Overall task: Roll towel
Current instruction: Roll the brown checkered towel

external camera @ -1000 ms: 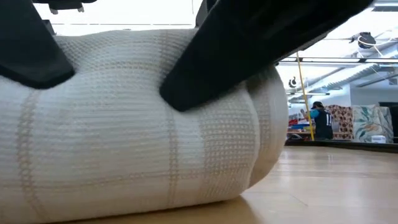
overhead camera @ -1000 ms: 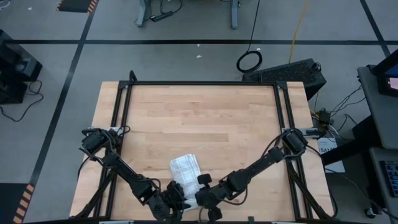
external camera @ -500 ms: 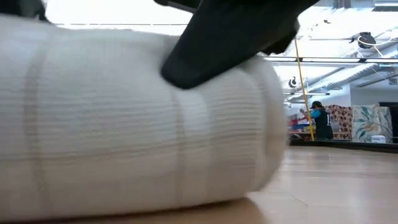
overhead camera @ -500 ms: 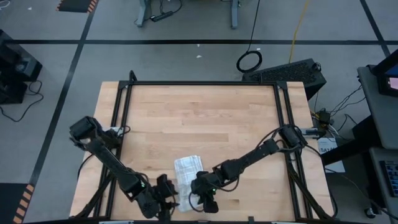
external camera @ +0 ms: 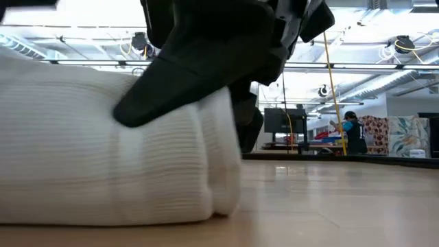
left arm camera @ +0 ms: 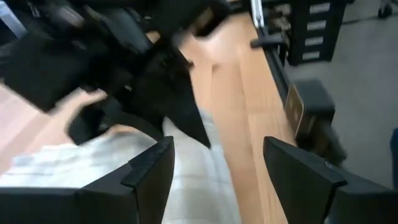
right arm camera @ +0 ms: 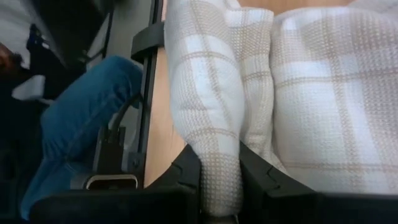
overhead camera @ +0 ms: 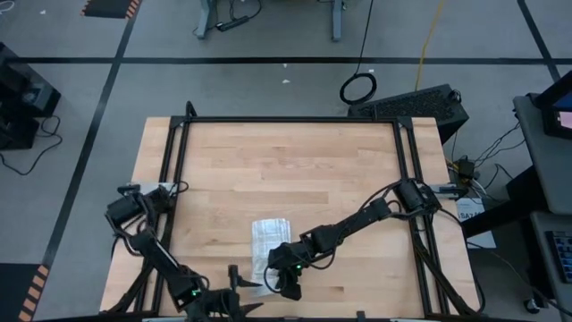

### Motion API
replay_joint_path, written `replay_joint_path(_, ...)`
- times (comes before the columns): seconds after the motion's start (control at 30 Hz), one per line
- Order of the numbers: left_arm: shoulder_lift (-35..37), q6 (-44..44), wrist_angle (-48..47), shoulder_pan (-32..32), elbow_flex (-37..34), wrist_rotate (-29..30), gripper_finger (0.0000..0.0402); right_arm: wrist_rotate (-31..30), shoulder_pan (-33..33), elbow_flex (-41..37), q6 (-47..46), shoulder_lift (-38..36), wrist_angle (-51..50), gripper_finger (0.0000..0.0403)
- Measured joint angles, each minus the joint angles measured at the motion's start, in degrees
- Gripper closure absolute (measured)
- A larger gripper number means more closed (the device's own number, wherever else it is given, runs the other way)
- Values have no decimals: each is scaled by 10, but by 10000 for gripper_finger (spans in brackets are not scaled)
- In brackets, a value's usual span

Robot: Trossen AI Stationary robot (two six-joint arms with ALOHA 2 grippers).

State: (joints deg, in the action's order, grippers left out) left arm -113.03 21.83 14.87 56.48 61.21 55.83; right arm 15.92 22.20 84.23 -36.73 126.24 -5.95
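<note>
The right pincer [overhead camera: 279,284] pinches a fold of the towel [overhead camera: 269,241], hiding its near end; the left pincer [left arm camera: 214,165] stands released nearby, blurred.

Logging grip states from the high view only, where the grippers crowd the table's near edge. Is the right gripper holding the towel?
Observer: Yes. Its wrist view shows the right gripper shut on a fold of the towel.
Operator: And the left?
Observer: The left gripper is open, with nothing pinched in it.
Operator: Is the towel lifted?
Observer: No. The low view shows the thick bundle resting on the table.
</note>
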Motion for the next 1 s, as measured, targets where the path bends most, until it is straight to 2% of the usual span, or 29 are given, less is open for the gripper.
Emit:
replay_joint_path(0.2,-50,-2,10,2,0,-10,152,-6,0,-1,-13,3,21,358)
replay_joint_path(0.5,-54,-27,-38,-2,2,-4,151,-6,-4,-1,-18,4,22,358)
replay_joint_path(0.73,-53,3,-88,-24,3,-34,151,-4,-4,-2,-28,4,27,358)
replay_joint_path(0.87,-51,17,-101,-38,3,-74,152,5,-4,-3,-34,4,28,358)
replay_joint_path(1.0,-51,57,-111,-45,3,-89,162,4,-4,-3,-36,4,32,357)
